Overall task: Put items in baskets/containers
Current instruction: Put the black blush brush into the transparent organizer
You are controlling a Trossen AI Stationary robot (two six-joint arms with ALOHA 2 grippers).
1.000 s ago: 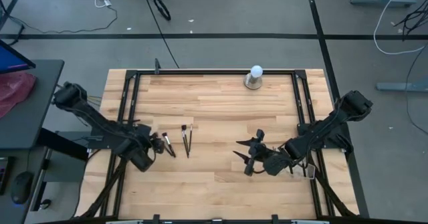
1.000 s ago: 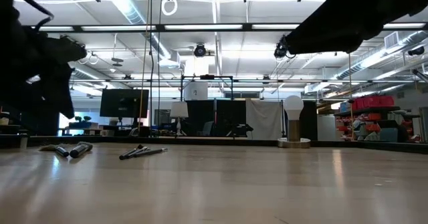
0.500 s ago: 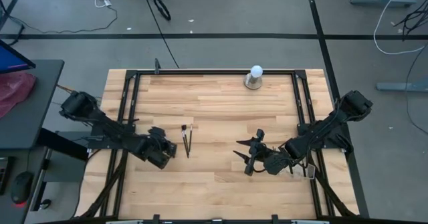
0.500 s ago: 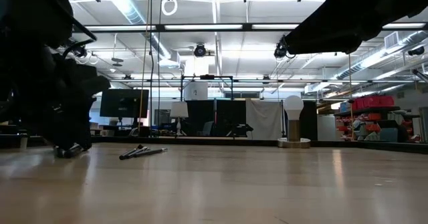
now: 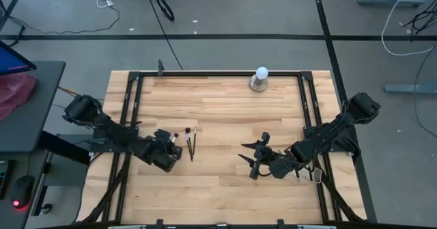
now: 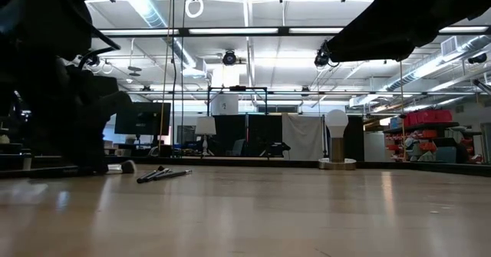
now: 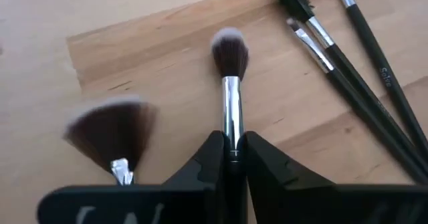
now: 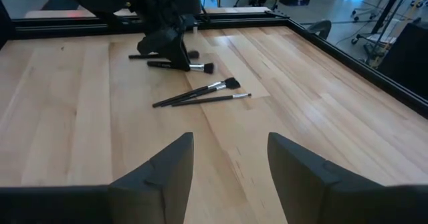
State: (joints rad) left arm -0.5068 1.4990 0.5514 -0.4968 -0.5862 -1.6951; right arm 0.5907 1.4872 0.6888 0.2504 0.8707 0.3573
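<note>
My left gripper [image 5: 168, 154] is low over the table's left side, shut on a dark-handled makeup brush [image 7: 231, 83] with a silver ferrule and a round dark head. A fan-shaped brush [image 7: 107, 132] lies right beside it on the wood. Further thin brushes [image 5: 190, 143] lie flat just right of the gripper, also in the left wrist view [image 7: 348, 77]. My right gripper [image 5: 255, 162] waits open above the table's right half, touching nothing. I see a clear plastic container at the table's right side, partly under my right arm. My left gripper pinches the brush between its two fingers, at the lower end of the silver ferrule [image 7: 231, 138]. The fingers slant down from the table's left and run along the brush. Its head [image 7: 230, 50] points away from the fingers, close over the wood or resting on it.
A white ball on a round metal base [image 5: 260, 78] stands at the table's far edge. A black frame [image 5: 218, 74] runs around the tabletop. The wood between the two grippers is bare but for a few thin brushes near the left one.
My left gripper has gone toward the table's right edge and come down over the two leftmost brushes, which showed beside it a second ago. In the low view the arm now covers them, and one brush head sticks out on its right.
</note>
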